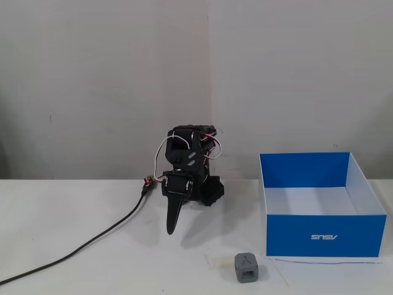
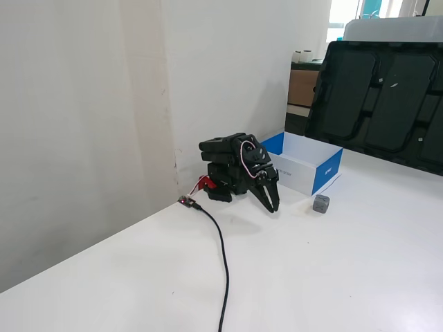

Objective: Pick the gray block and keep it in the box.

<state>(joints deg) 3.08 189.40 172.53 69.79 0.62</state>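
Observation:
The gray block sits on the white table near the front, just left of the box's front left corner; it also shows in a fixed view. The box is blue outside and white inside, open and empty, at the right; it stands behind the arm in a fixed view. The black arm is folded down against the wall. My gripper points down at the table with its fingers together and holds nothing; it also shows in a fixed view. It is well left of the block.
A black cable runs from the arm's base to the front left of the table. A pale tape strip lies beside the block. A large black tray leans at the table's far side.

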